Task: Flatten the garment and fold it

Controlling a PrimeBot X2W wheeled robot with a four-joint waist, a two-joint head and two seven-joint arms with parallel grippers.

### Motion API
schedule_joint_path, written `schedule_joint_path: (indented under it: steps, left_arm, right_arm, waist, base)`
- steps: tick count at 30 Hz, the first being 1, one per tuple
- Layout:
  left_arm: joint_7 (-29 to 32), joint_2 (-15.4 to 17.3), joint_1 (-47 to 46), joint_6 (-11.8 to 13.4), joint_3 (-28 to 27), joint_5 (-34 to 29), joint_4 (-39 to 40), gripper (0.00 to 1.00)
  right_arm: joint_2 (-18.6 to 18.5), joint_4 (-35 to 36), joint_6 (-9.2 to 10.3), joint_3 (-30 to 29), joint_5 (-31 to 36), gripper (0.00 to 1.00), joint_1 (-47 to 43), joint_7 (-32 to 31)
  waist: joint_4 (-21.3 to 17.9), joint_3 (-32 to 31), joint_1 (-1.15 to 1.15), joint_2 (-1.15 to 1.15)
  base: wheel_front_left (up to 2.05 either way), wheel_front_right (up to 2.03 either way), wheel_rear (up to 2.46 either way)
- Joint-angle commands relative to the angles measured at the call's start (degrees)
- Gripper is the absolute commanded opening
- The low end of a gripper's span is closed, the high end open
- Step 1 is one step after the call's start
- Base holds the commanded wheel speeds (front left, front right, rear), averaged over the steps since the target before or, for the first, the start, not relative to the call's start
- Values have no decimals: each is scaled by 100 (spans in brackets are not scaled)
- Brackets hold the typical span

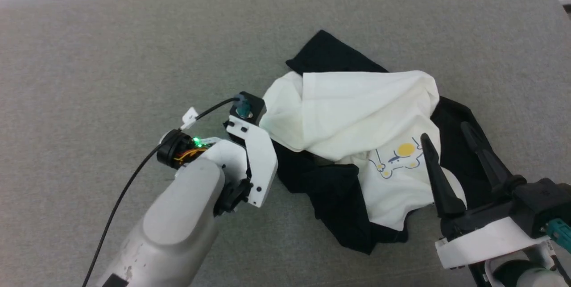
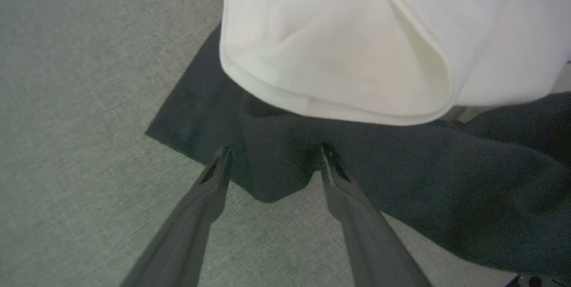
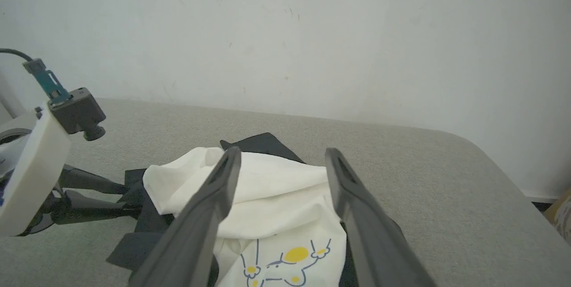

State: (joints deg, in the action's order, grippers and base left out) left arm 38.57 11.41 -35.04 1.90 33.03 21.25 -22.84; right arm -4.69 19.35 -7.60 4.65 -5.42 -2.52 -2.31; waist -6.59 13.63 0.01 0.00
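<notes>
nearest the robot, the right pincer (image 1: 443, 130) stood at the lower right of the head view, its two dark fingers spread wide with nothing between them. it pointed across the right side of the shirt (image 1: 357, 108), next to the yellow-and-blue cartoon print (image 1: 401, 155). in the right wrist view it looked to be held above the cloth rather than on it.

to the left, the pale left forearm (image 1: 178, 224) reached in from the lower edge with a black cable (image 1: 120, 197) trailing beside it. the left pincer (image 2: 275, 150) was also spread and gripped nothing. its tips sat low at the near edge of a fold (image 2: 267, 175) of the black garment under the shirt, and a lobe of that fold lay between them. whether they touched the cloth i could not tell.

the two garments lay crumpled in a heap on the grey cloth-covered desk (image 1: 134, 55), right of centre in the head view. the white shirt was bunched and folded over on itself, with a rolled white edge (image 2: 339, 108) hanging over the black fold near the left pincer. a black part (image 1: 328, 52) stuck out at the far side of the heap.

beyond the desk's rounded far edge rose a plain pale wall (image 3: 312, 32).
</notes>
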Motion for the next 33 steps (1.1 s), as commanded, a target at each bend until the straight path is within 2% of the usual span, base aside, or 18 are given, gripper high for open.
schedule_joint_path:
  steps: [1,7,8,9,10,13,18,22,25,29,33]
  left_arm:
    - [196,-14,-131,-123,111,17,-170,100]
    - [1182,-109,-206,-416,393,216,-813,100]
    - [1379,-126,-171,-458,410,301,-892,71]
    - [1500,-134,-150,-495,419,367,-915,20]
    - [1543,-123,-142,-513,422,396,-891,0]
    - [1405,-18,-141,-497,353,413,-640,0]
    - [1225,369,-218,-503,189,373,-94,0]
    - [1227,1015,-271,-501,-137,396,647,0]
    - [1256,1566,-242,-402,-525,461,1192,0]
    - [1189,2189,-144,-107,-1133,529,1606,0]
    - [1029,2671,-78,169,-1616,479,1629,0]
  right_arm:
    - [32,25,11,10,61,100,68,33]
    - [64,41,11,23,104,100,108,82]
    - [68,35,11,28,110,100,113,89]
    - [73,30,11,28,116,100,116,96]
    - [78,24,11,21,118,100,119,102]
    - [99,-7,11,-56,111,100,110,112]
    - [130,-74,11,-175,77,100,61,92]
    - [153,-127,11,-273,26,100,1,39]
    - [163,-149,11,-344,-8,100,-31,6]
    - [172,-147,11,-431,-39,100,-74,-13]
    - [177,-126,11,-470,-29,100,-85,-50]
  waist:
    - [-162,185,-1,0]
    - [-253,324,-1,0]
    - [-262,330,-1,0]
    - [-267,336,-1,0]
    - [-266,337,-1,0]
    - [-202,291,-1,0]
    - [-12,147,-1,0]
    - [169,-35,-1,0]
    - [262,-130,-1,0]
    - [337,-152,-1,0]
    - [338,-75,-1,0]
  base:
    - [0,0,0]
    - [0,0,0]
    - [0,0,0]
    - [0,0,0]
    - [0,0,0]
    - [0,0,0]
    - [0,0,0]
    - [0,0,0]
    - [0,0,0]
    - [0,0,0]
    - [0,0,0]
